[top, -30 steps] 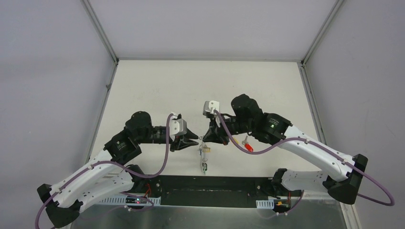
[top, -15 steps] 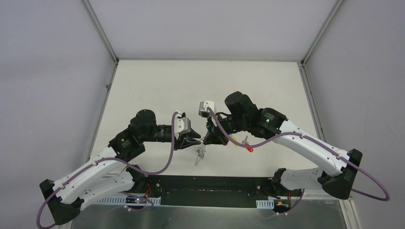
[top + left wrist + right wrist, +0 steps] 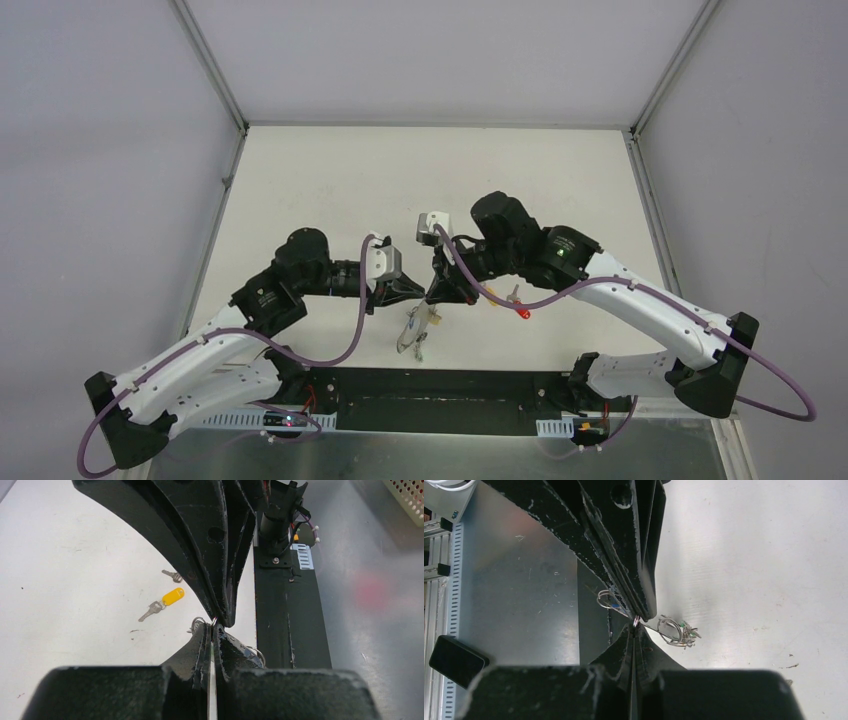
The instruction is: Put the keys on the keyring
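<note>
The left tool (image 3: 413,291) and the right tool (image 3: 433,294) meet tip to tip above the near middle of the white desk (image 3: 320,180); both are closed. In the left wrist view a thin bright metal strip runs between the left tool's pressed fingers (image 3: 200,655), so it grips the keyring (image 3: 408,338); the right tool's fingers (image 3: 624,652) are pressed together with their tips at the same stretch of wire, though whether the wire is caught between them I cannot tell.

The keyring hangs just below the two tips, tilted toward the near edge; a bunch of keys (image 3: 680,630) is already threaded on it (green shows among them in the right wrist view).

Loose keys lie on the desk: a yellow-tagged key (image 3: 169,598) flat on the surface; a red-headed key (image 3: 521,309) lies just beside the right arm's purple cable (image 3: 560,305), apart from the keyring.
</note>
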